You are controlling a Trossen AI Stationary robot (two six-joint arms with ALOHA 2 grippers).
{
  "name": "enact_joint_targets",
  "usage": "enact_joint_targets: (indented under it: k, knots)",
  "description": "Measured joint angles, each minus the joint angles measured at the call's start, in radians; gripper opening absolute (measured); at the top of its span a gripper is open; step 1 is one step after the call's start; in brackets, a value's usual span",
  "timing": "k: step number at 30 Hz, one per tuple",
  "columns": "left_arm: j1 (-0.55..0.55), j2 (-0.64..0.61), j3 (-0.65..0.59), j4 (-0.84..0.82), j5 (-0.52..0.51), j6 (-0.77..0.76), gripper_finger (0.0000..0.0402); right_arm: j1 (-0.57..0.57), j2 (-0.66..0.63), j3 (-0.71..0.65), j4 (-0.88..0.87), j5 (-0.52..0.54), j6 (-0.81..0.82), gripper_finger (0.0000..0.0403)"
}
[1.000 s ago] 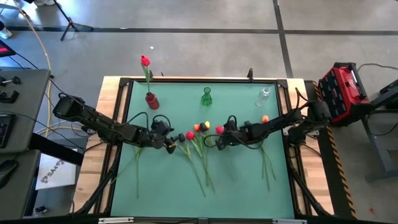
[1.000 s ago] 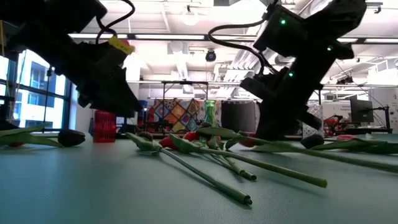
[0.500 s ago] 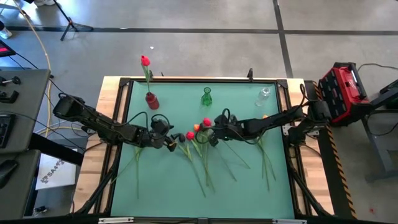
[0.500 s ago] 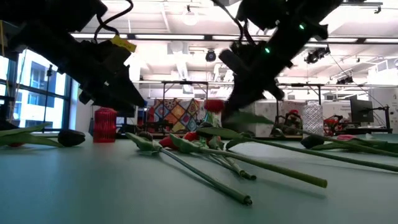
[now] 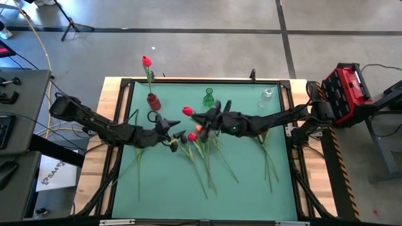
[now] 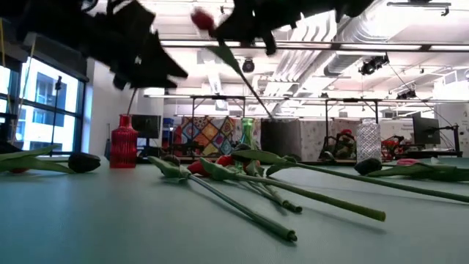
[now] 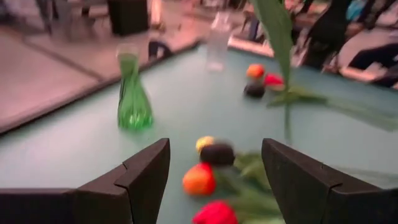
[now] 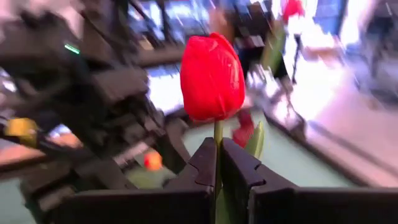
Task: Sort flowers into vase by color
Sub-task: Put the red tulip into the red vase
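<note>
Nearest to me on the green tabletop [image 5: 245, 182] I see a loose bunch of long-stemmed tulip-like flowers [image 6: 256, 187] lying flat, thin green stems fanned toward the front edge, red, orange and dark bud heads clustered near the middle. A few more stems [image 5: 270, 164] lie off to the right side of the mat, and one leafy stem with a dark head [image 6: 44, 161] rests at the far left in the low view. Above the pile, my right gripper [image 8: 219, 163] has its jaws clamped together on the green stem just under a red tulip bud [image 8: 212, 78]; it holds that flower up off the tabletop, over the middle of the mat, bud pointing toward the left arm. My left gripper [image 7: 216, 171] hovers just left of the pile with its jaws wide apart and nothing between them, looking across orange, dark and red heads. Farther back along the rear edge stand three vases: a red ribbed vase [image 5: 153, 101] on the left with one tall red flower [image 5: 146, 61] in it, a green glass vase [image 5: 208, 98] in the centre, and a clear glass vase [image 5: 266, 96] to the right.
</note>
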Motion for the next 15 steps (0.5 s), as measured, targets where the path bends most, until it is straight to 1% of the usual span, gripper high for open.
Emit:
enact_joint_targets:
  k: [6,8,10,13,15]
  knots:
    - [0.000,-0.083,0.000,0.129,0.003,0.177,0.0240,-0.012,0.000,0.000,0.169,-0.125,-0.139,0.0000]
    - [0.001,-0.099,0.000,0.184,0.023,0.236,0.0240,-0.012,0.001,0.000,0.231,-0.167,-0.181,0.0000]
    - [0.011,-0.109,0.000,0.226,0.073,0.283,0.0240,-0.011,0.002,0.000,0.296,-0.213,-0.219,0.0000]
    - [0.042,-0.109,0.000,0.285,0.203,0.331,0.0240,-0.014,0.002,0.000,0.384,-0.284,-0.251,0.0000]
    - [0.069,-0.109,0.000,0.313,0.276,0.337,0.0240,-0.022,0.002,0.000,0.416,-0.326,-0.250,0.0000]
